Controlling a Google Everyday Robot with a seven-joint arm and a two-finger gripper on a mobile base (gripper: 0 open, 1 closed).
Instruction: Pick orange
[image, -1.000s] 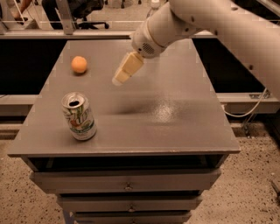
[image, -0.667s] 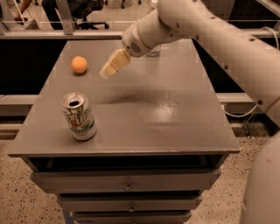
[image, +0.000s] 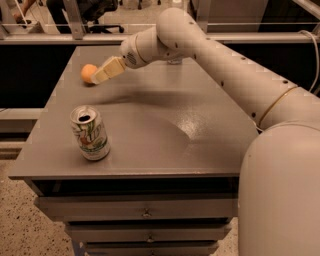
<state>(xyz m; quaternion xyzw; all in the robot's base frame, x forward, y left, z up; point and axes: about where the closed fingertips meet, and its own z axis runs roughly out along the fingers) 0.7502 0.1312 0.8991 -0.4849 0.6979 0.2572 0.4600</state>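
The orange (image: 86, 71) is a small round fruit lying near the far left corner of the grey table (image: 165, 130). My gripper (image: 101, 75) reaches in from the right on the long white arm (image: 210, 60). It hangs low over the table, and its tan tip overlaps the orange's right side. I cannot tell whether it touches the fruit.
A green-and-white soda can (image: 90, 133) stands upright near the table's front left edge, well in front of the orange. Drawers (image: 145, 212) sit under the tabletop. A railing and chairs (image: 90, 10) stand behind the table.
My gripper has moved left and down across the table, from near its middle back to right beside the orange. The orange and the can have not moved.
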